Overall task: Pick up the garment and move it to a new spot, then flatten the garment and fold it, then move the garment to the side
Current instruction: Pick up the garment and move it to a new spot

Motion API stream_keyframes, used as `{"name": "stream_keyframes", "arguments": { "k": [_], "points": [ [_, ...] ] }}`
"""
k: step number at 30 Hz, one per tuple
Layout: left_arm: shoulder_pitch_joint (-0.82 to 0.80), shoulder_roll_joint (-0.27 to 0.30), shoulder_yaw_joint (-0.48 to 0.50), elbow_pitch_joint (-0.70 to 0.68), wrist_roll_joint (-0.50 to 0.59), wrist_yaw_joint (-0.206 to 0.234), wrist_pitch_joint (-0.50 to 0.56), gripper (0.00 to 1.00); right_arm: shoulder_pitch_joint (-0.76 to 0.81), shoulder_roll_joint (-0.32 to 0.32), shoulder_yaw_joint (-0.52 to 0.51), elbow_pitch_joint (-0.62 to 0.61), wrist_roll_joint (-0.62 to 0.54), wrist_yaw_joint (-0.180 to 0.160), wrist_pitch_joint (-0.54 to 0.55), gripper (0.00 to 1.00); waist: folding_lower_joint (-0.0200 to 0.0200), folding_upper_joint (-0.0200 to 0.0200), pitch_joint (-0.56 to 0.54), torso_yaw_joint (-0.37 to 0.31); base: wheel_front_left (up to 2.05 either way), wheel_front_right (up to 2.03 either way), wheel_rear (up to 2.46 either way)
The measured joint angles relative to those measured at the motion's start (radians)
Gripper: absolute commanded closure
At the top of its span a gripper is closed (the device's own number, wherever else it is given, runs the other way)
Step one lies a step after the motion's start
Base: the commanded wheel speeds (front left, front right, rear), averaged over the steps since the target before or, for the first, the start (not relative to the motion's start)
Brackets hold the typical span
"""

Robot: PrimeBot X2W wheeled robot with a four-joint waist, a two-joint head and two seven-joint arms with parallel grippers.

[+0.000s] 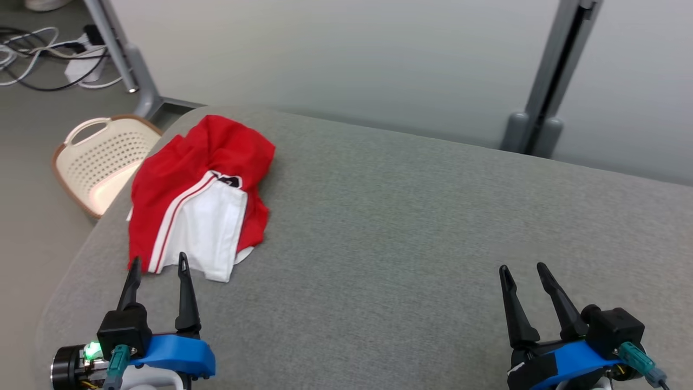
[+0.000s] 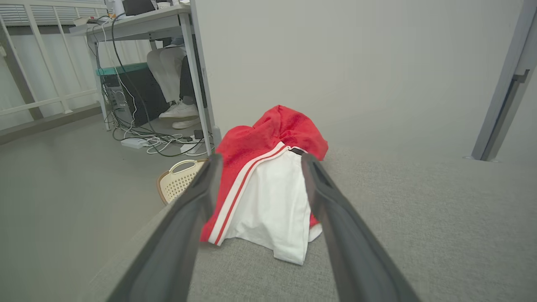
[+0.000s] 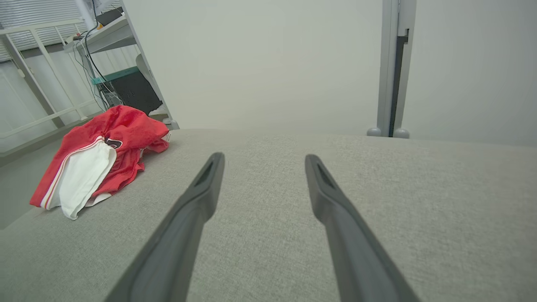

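Observation:
A crumpled red and white garment (image 1: 200, 200) lies near the left edge of the grey padded surface (image 1: 422, 227). My left gripper (image 1: 159, 263) is open just in front of the garment's near hem, fingertips close to the cloth, nothing between them. In the left wrist view the garment (image 2: 268, 184) sits straight ahead between the two open fingers (image 2: 197, 201). My right gripper (image 1: 523, 268) is open at the lower right, over bare surface, far from the garment. In the right wrist view the garment (image 3: 96, 163) lies at the far left.
A cream perforated basket (image 1: 103, 160) stands on the floor off the surface's left edge. Cables and a power strip (image 1: 48, 59) lie on the floor at the back left. A grey partition wall with posts (image 1: 547, 81) runs behind. A person's legs (image 2: 176, 79) show under a desk.

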Motion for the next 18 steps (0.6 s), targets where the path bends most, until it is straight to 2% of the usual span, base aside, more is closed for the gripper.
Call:
{"name": "stream_keyframes", "arguments": {
  "k": [10,18],
  "points": [
    [0.003,0.011,0.014,-0.011,-0.007,0.009,0.0,0.0,-0.004,0.0,0.005,0.001,0.0,0.0,0.0,0.0,0.0,0.0,0.008,0.111,0.0,0.0,0.0],
    [0.013,0.011,0.021,-0.017,-0.013,0.014,0.0,0.0,-0.007,0.0,0.008,0.002,0.001,0.0,0.0,0.0,0.0,0.0,0.012,0.165,0.0,0.0,0.0]
  ]
}}
